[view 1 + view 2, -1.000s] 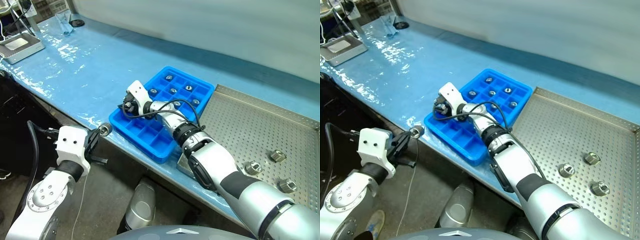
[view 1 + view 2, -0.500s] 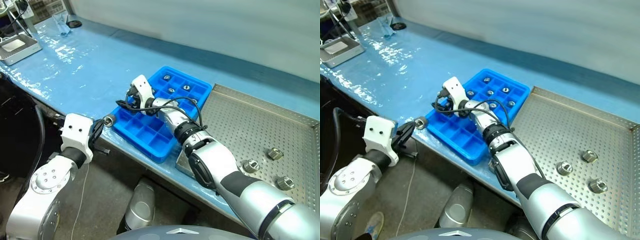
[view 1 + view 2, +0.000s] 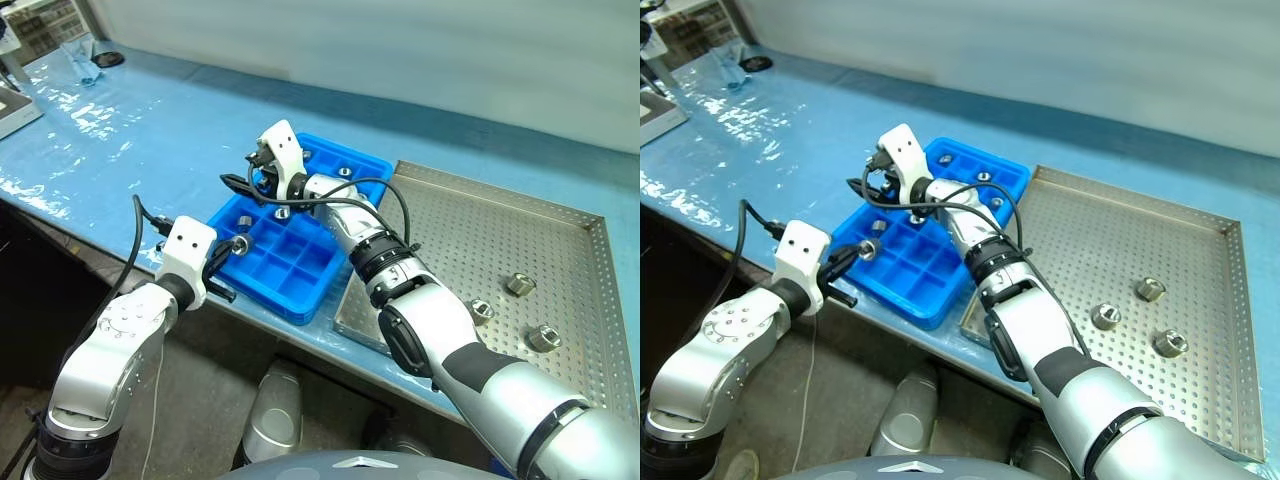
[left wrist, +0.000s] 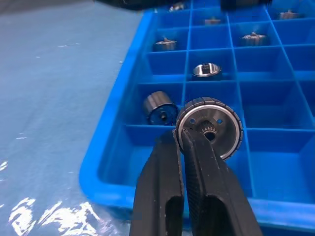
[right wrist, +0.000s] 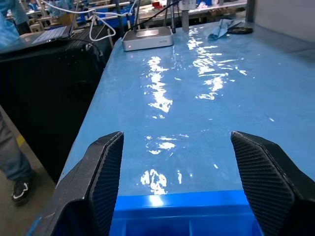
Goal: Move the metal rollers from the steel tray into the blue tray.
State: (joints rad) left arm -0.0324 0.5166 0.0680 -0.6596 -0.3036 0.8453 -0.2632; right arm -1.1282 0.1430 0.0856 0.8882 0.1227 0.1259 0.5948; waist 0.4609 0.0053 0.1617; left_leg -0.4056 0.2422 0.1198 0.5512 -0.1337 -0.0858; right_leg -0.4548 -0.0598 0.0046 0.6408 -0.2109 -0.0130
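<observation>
Starting at the left fingers: pinched fully shut on the edge of one metal roller, holding it face-on just above a near-edge compartment of the blue tray. Big change from a second back: was hanging off the edge of the worktop beside the tray then, now brought in right over the near corner. Probably just needs a small nudge further in and a release, judging by the wrist view. Already got another roller lying on its side in the next compartment over, plus several more in the far rows. Moving on to the right fingers: spread wide with nothing between them, hovering above the tray's far left corner. Were lower down among the compartments and narrower a moment ago, so looks like a fresh drop-off followed by a lift away. Further out, still three rollers sitting on the steel tray, well apart from both arms. Seems well past halfway, but not done without a trip back for those three.
</observation>
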